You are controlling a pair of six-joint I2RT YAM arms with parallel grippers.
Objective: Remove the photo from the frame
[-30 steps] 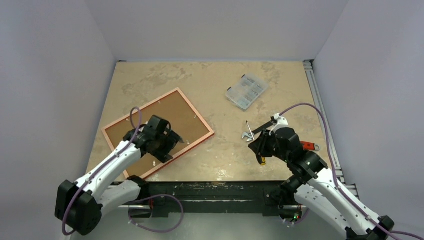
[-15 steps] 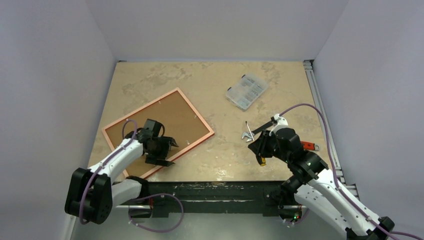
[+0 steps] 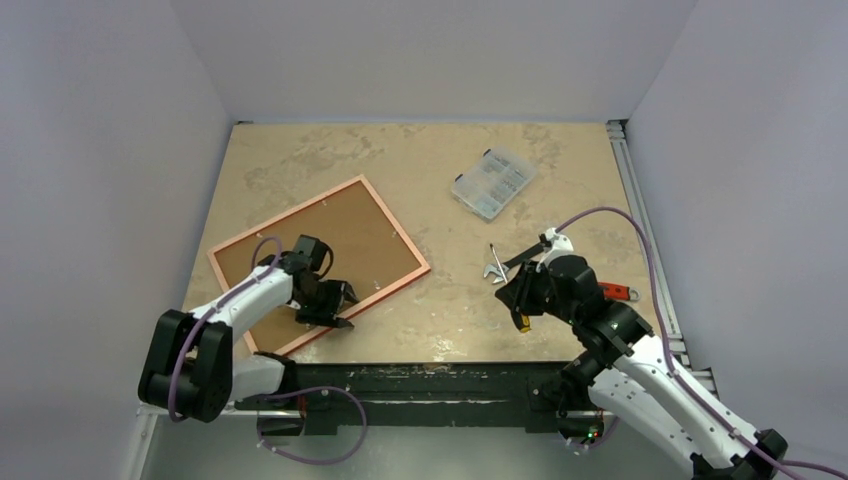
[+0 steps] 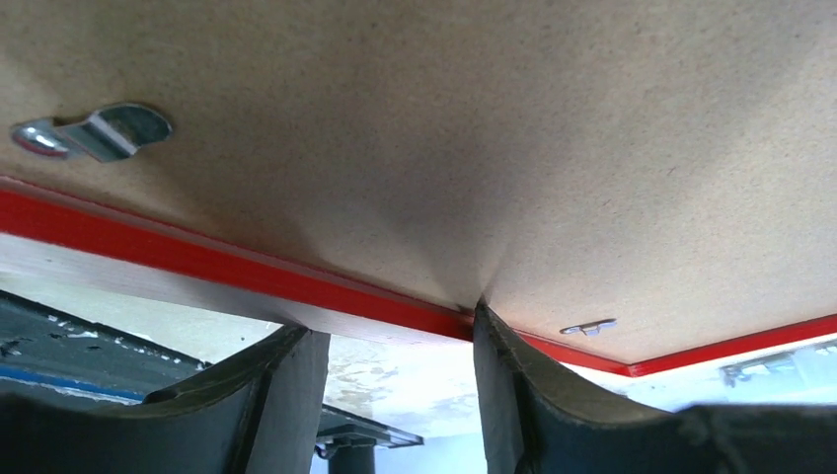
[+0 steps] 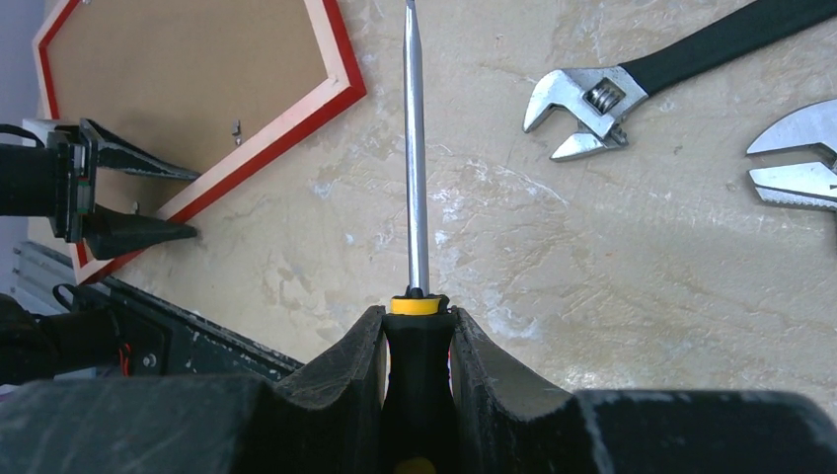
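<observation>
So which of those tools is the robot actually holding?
The screwdriver, its black-and-yellow handle clamped in the right jaws; the black-handled wrench and the red-handled tool lie untouched.

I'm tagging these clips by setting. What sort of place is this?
Probably a robot test cell in a lab: plain walls box in a table, robot arms are bolted at its near edge, and a wrench and a parts box lie on it.
</observation>
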